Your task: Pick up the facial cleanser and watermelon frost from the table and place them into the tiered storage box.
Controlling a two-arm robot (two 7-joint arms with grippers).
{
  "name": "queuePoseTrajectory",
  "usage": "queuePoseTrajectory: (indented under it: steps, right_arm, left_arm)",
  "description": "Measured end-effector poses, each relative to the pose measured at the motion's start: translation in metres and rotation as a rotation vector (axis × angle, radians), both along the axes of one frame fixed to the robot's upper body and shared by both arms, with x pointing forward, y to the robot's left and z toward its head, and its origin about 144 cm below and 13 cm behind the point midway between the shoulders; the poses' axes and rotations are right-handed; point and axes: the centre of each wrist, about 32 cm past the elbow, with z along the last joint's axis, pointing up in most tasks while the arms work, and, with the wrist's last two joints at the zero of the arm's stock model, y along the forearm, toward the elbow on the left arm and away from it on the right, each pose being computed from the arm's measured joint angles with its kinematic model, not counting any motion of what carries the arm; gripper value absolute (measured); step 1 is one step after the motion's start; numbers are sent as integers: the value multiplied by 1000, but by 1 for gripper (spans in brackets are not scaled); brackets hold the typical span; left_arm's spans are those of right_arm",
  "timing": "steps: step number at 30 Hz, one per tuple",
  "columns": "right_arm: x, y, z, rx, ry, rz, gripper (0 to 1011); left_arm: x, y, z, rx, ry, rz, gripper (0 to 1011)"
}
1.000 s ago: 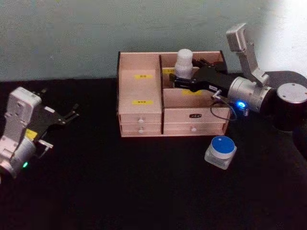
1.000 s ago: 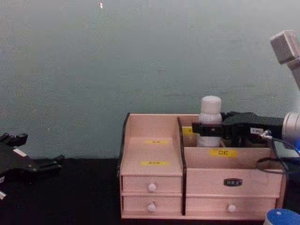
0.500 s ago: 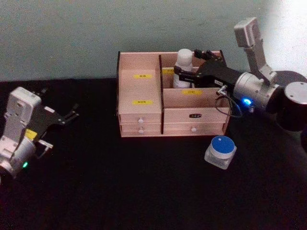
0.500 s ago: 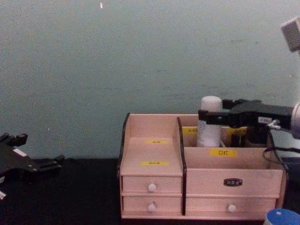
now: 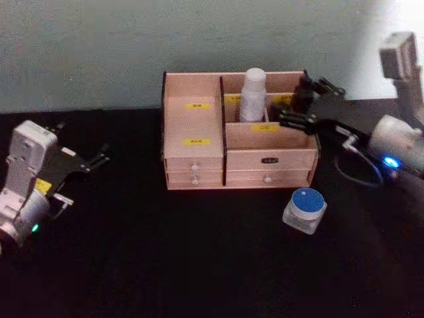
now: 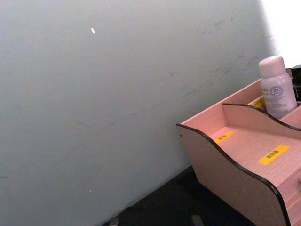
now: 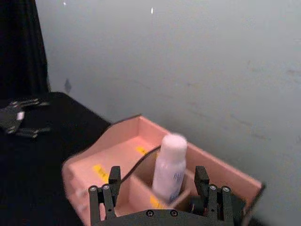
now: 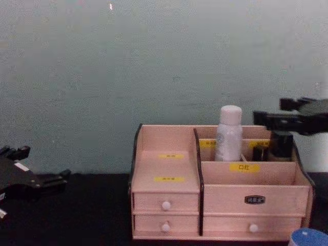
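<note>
The facial cleanser (image 5: 253, 95), a slim white bottle, stands upright in a back compartment of the tiered storage box (image 5: 193, 163). My right gripper (image 5: 296, 108) hangs open just right of the bottle, above the box's back right corner, holding nothing. In the right wrist view its two fingers (image 7: 109, 187) are spread wide, with the bottle (image 7: 169, 165) beyond them. From the chest, the bottle (image 8: 228, 134) rises above the box (image 8: 169, 195), and the right gripper (image 8: 267, 117) is apart from it. The watermelon frost (image 5: 305, 210), a blue-lidded jar, sits on the table in front of the box's right end. My left gripper (image 5: 89, 161) rests open at the far left.
A black cloth covers the table (image 5: 165, 265), and a pale wall stands close behind the box. A small dark bottle (image 8: 281, 146) stands in the box's back right compartment. From the left wrist the box's curved side wall (image 6: 225, 169) and the bottle (image 6: 277, 92) show.
My right gripper has let go of the facial cleanser and drawn back to the right. The bottle now stands alone in the back compartment. The left arm has not moved.
</note>
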Motion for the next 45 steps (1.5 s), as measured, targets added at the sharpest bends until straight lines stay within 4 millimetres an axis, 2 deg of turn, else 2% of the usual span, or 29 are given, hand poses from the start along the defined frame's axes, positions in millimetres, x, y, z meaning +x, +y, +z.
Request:
queuePoseTrajectory:
  steps: [6, 7, 13, 19, 26, 45]
  right_arm:
    - [-42, -17, 1, -19, 76, 3, 1000]
    - [-42, -17, 1, -19, 76, 3, 1000]
    - [-81, -26, -5, -42, 189, 6, 1000]
    - [-98, -30, -11, -74, 281, -3, 1000]
    - [-99, -30, -18, -104, 346, -27, 1000]
    - [-83, -25, -32, -179, 396, -31, 1000]
  left_arm:
    - [0, 0, 0, 0, 0, 0, 1001]
    - [0, 0, 0, 0, 0, 0, 1001]
    - [0, 0, 0, 0, 0, 0, 1001]
    - [0, 0, 0, 0, 0, 0, 1001]
    - [0, 0, 0, 0, 0, 0, 1001]
    - [0, 0, 0, 0, 0, 0, 1001]
